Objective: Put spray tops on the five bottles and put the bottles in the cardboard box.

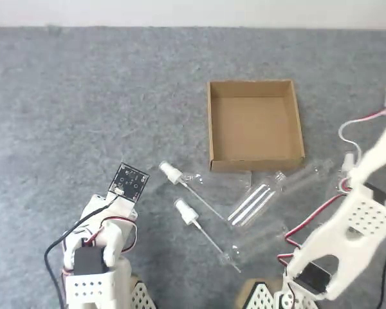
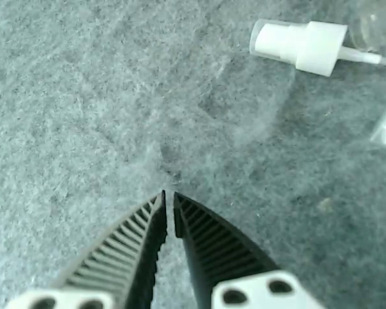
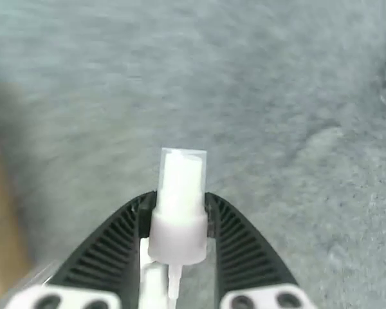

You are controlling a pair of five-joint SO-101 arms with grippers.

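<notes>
High view: The grey felt surface (image 1: 83, 96) covers the frame, with a white strip (image 1: 180, 11) along the top edge. The cardboard box (image 1: 255, 122) sits open at upper centre-right. Just below it, clear bottles (image 1: 257, 203) lie on their sides in a loose cluster. One carries pale lengthwise stripes; whether these are print cannot be told. At the cluster's left lie the upper spray top (image 1: 170, 172) and the lower spray top (image 1: 186, 211), each trailing a thin dip tube toward lower right. The left arm (image 1: 96, 257) stands at lower left, with a black camera board (image 1: 128, 181) at its upper end. The right arm (image 1: 354, 225) occupies the lower right.

Left wrist view: The left gripper (image 2: 169, 199) is at lower centre. Its ribbed jaws are all but closed, the tips a sliver apart, and hold nothing. Grey felt lies beneath. A loose spray top (image 2: 302, 44) lies at upper right, well apart from the tips.

Right wrist view: The right gripper (image 3: 177, 201) is clamped on the held spray top (image 3: 179, 187), which is white, its nozzle end projecting past the fingertips. Grey felt lies behind it, and a brown cardboard edge (image 3: 0, 212) shows at lower left.
</notes>
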